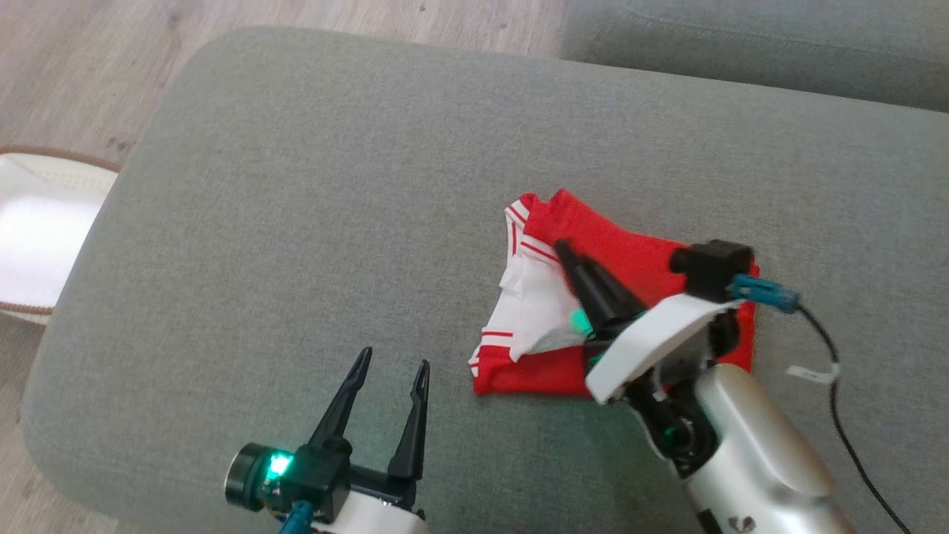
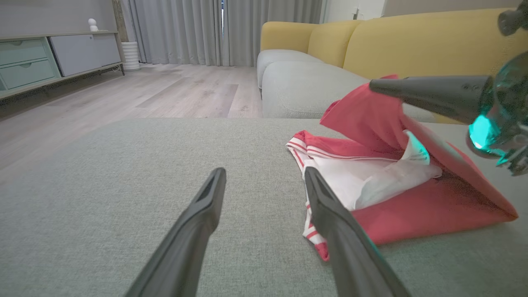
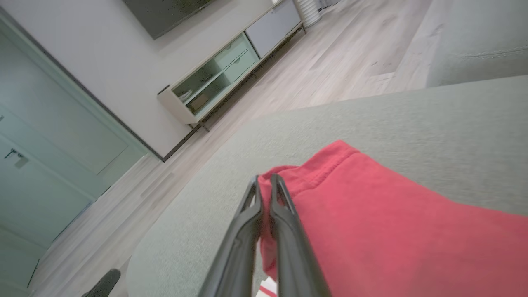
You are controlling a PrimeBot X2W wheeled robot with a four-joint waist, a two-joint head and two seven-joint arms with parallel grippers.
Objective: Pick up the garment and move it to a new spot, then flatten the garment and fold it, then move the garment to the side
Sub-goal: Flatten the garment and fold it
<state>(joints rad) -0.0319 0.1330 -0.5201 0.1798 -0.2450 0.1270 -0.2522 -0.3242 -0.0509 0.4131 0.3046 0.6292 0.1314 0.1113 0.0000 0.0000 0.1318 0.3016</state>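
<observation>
Left claw (image 1: 395, 357) at lower edge of head view: fingers spread wide, nothing between them, tips pointing away from robot. Tips are over bare grey upholstery, clear of the garment. In left wrist view its right finger overlaps the garment's striped hem; no contact.

Garment (image 1: 630, 252): red, with white inner panel and red-and-white striped trim. Lies right of centre on the grey upholstered surface (image 1: 296, 222), partly folded, bottom layer flat. One red flap is raised off the rest; left wrist view shows it tented above the white panel, which is rumpled underneath.

Right claw (image 3: 264, 178): fingers pinched nearly together on the seamed edge of that red flap; right wrist view shows red cloth between the tips. The claw comes in from the robot's right, over the garment, tip near the garment's far-left corner. Green light on its wrist; a black cable (image 1: 838, 386) trails off it across the surface.

Claws well apart, left one just left of the garment's near corner.

Around: second grey cushion (image 1: 756, 44) beyond the surface, yellow sofa (image 2: 392, 45) behind it, wood floor (image 1: 74, 74), low cabinet (image 2: 41, 62) along the wall, grey curtains (image 2: 185, 29)
</observation>
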